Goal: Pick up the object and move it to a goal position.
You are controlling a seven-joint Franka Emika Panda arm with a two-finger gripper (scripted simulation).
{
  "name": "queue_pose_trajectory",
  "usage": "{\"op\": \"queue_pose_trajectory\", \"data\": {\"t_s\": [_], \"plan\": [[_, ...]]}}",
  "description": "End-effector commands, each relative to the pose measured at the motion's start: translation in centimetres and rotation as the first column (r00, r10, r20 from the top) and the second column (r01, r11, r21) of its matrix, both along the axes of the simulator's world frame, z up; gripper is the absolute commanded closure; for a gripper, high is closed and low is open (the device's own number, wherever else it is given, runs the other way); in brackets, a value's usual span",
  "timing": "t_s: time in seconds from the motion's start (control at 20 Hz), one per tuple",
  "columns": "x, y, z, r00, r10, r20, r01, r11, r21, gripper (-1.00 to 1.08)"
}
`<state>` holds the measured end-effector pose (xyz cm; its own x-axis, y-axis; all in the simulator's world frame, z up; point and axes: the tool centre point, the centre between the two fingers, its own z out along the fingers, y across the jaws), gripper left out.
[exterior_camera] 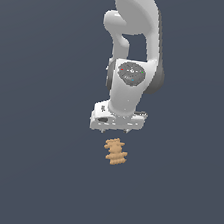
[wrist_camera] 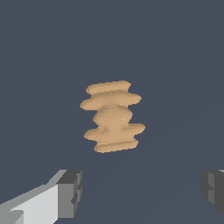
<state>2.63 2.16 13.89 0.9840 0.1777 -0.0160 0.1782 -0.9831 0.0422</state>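
Closest in, the wrist view shows the gripper (wrist_camera: pixel 141 192) with its two dark fingertips (wrist_camera: pixel 70 192) spread wide, nothing between them but bare floor. Just beyond those tips sits the object (wrist_camera: pixel 112 116), a tan-orange ridged little stack lying on the dark grey surface (wrist_camera: pixel 39 65), apart from both fingers (no contact that I can see). Pull back to the exterior view and the white arm (exterior_camera: pixel 136 42) hangs over it, the gripper (exterior_camera: pixel 117 121) above the object (exterior_camera: pixel 116 151), which rests a touch towards the exterior view's right of the hand's centre. So, by my reckoning, we're early: the approach looks lined up, but the descent, the grasp, the lift and the carry all remain. No goal marker shows in either picture.
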Motion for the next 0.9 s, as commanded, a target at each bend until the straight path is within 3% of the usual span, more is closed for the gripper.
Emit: {"op": "queue_pose_trajectory", "data": {"t_s": [0.0, 0.45, 0.85], "plan": [[0.9, 0.4, -1.6, 0.999, 0.032, 0.000, -0.032, 0.999, 0.009, -0.92], [2.9, 1.7, -6.0, 0.993, 0.116, 0.006, -0.116, 0.993, 0.037, -0.92], [3.3, 1.9, -7.0, 0.991, 0.133, 0.007, -0.133, 0.990, 0.044, -0.92]]}}
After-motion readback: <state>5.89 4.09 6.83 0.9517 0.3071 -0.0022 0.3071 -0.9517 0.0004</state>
